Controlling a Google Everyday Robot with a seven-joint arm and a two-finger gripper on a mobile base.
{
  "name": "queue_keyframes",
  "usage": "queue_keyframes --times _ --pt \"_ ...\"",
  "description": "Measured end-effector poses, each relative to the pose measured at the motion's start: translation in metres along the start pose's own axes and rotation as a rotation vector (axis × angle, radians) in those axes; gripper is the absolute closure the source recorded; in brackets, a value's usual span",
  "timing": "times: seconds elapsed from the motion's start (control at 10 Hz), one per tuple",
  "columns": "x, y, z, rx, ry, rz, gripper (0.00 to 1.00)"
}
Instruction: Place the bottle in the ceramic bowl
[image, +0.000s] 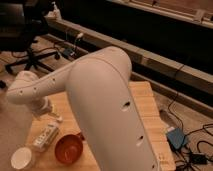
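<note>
Camera view | white arm (102, 95) looms over table (147, 102) | ceramic bowl (68, 149) near edge | bottle (46, 136) lying just left of it, ungrasped | gripper (52, 114) wide, just above bottle | grasp and placing both left.

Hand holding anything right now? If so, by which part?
Nothing held: the hand hangs open close over the bottle, which lies on the table.
</note>
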Motion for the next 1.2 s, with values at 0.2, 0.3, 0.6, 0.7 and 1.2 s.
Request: queue_keyframes --times 0.2,0.3,0.6,0.7,1.2 --pt "-0.0001 -0.0001 0.0001 0.000 0.000 0.000 0.35" --pt "-0.0001 -0.0003 0.0003 0.000 0.000 0.000 0.35" --pt "0.0001 -0.0005 0.0010 0.001 0.001 0.001 0.35" --pt "0.0000 -0.0006 0.0011 0.001 0.001 0.001 0.35" --pt "-0.0028 0.0073 -0.0019 -0.092 0.096 0.006 0.35"
